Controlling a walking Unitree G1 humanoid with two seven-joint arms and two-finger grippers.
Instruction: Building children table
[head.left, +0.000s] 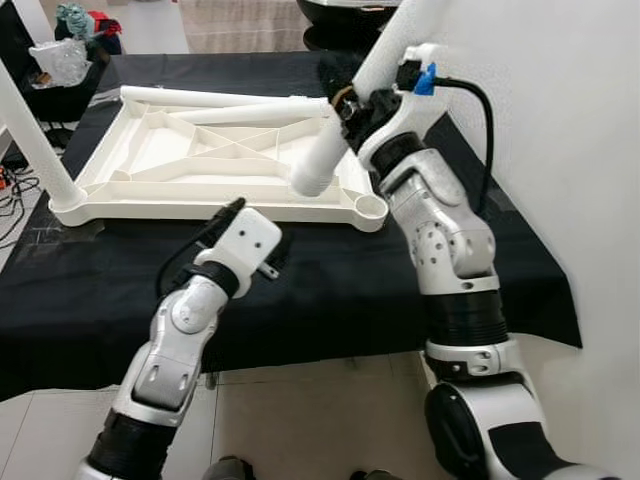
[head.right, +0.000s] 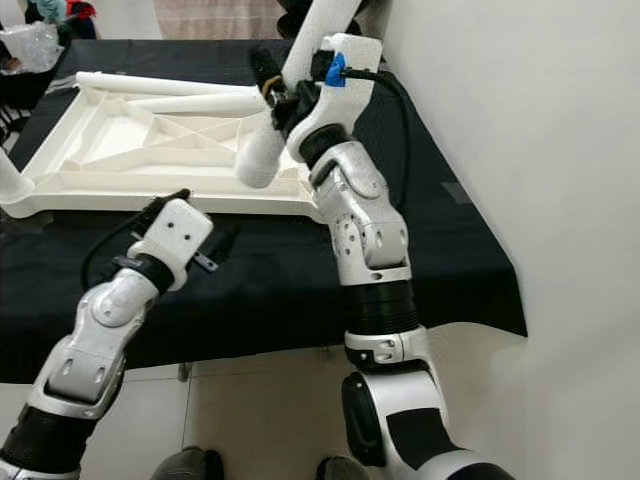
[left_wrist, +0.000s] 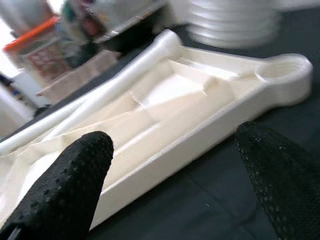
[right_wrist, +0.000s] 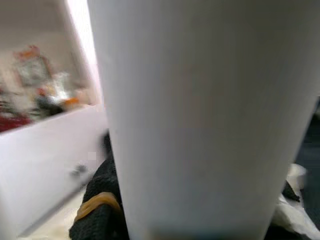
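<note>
Upside down on the black-draped counter (head.left: 330, 290): a white plastic tabletop (head.left: 215, 160), ribbed underside up, round socket (head.left: 370, 207) at its near right corner. Two loose white legs (head.left: 230, 100) lying along its far edge. Right hand (head.left: 350, 105) clamped on another white leg (head.left: 350, 105), held slanted, lower end over the tabletop near that socket. Left hand (left_wrist: 170, 170) low beside the tabletop's near edge, fingers (left_wrist: 65, 185) spread apart, gripping nothing.

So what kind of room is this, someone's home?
Probably a lived-in home room used as a work spot: a black-covered table against a white wall, tiled floor, and household clutter behind. An upside-down white tabletop is being assembled.
</note>
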